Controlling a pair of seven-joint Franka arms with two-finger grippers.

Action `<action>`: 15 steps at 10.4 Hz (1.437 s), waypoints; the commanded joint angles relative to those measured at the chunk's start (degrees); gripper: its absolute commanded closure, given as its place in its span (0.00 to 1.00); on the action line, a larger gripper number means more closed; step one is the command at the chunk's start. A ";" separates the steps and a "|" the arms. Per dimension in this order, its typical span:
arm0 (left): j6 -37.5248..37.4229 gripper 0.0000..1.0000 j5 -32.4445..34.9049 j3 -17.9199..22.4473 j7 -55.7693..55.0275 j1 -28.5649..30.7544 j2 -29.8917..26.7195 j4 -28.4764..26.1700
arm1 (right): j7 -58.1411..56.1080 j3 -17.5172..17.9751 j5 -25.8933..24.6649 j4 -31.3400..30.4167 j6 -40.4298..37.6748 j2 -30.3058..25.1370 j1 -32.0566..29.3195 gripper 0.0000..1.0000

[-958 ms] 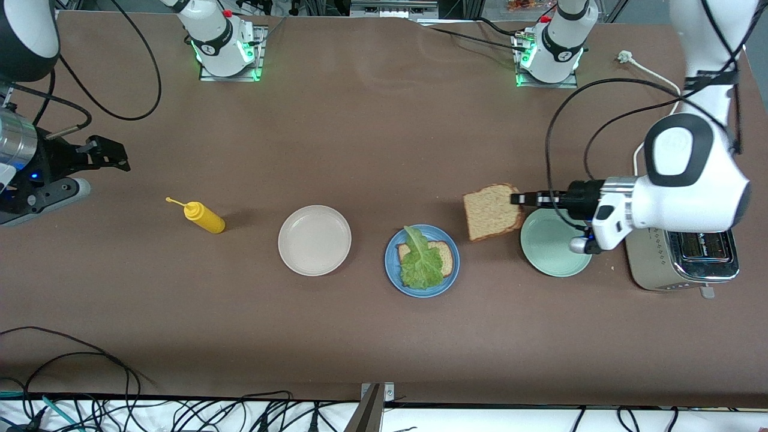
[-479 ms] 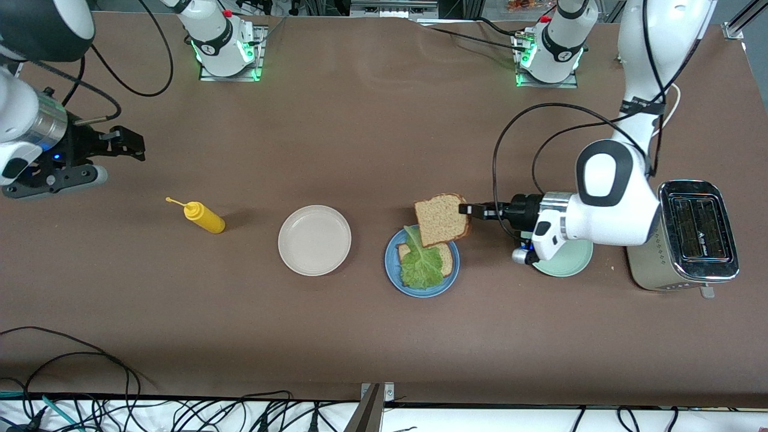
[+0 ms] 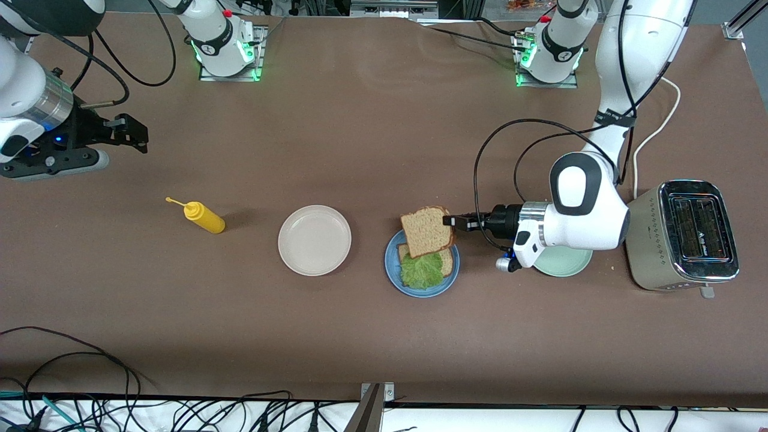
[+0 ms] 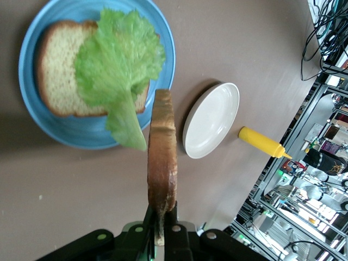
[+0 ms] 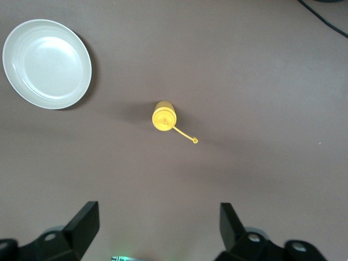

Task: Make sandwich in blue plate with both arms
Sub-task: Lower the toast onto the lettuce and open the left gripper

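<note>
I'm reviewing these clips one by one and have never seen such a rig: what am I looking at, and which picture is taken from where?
Two white robot arms work at a brown table. The wide picture looks down from across the table; the other two come from cameras on each arm's wrist.

The left gripper is shut on a bread slice, held by its edge over the blue plate, where another slice already lies under a lettuce leaf. The right gripper waits open above the yellow mustard bottle.

Also on the table: a beige-white plate, a mint-green plate and a toaster.
</note>
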 commanded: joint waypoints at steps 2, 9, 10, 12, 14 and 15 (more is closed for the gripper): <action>2.30 1.00 -7.05 0.78 8.76 -1.46 3.85 2.33 | 0.92 -2.58 4.35 -1.12 1.42 -0.68 0.11 0.00; 3.62 1.00 -7.24 0.78 18.07 -1.37 6.48 3.12 | 5.05 -4.07 -3.27 2.57 1.68 -0.50 0.02 0.00; 3.62 1.00 -7.32 0.78 20.00 -1.20 7.10 3.12 | 5.23 -3.81 -5.38 2.57 1.68 -0.59 0.10 0.00; 3.71 0.89 -7.24 0.78 20.54 -1.02 8.15 3.12 | 5.05 -3.98 -4.27 2.40 1.94 0.28 0.10 0.00; 3.79 0.58 -7.24 0.78 21.16 -0.24 8.77 3.13 | 5.23 -3.81 -3.65 2.31 2.99 0.55 0.54 0.00; 3.97 0.44 -7.24 0.78 22.29 0.38 9.03 3.12 | 5.32 -3.72 -3.47 2.05 3.43 0.55 0.54 0.00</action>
